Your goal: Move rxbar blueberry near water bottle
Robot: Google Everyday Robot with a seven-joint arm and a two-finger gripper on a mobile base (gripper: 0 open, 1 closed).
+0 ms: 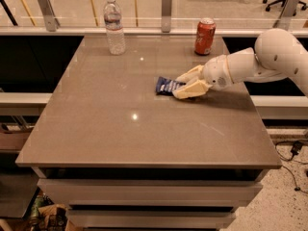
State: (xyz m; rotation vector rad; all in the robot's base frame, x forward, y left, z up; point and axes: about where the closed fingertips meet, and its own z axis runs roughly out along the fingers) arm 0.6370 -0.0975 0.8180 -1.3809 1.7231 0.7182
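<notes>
My cream-yellow pincer (179, 85) sits at the right-centre of the glossy grey-brown worktop (120, 129), which carries two small white glints. Behind the pincer is the white arm (269, 57), dotted with small dark spots. At the pincer lies the flat dark blue snack bar wrapper (166, 85) with white lettering. At the back I see a clear ribbed plastic bottle (114, 25) with a white cap and pale label band, and a red soda can (205, 36) with a silver top.
</notes>
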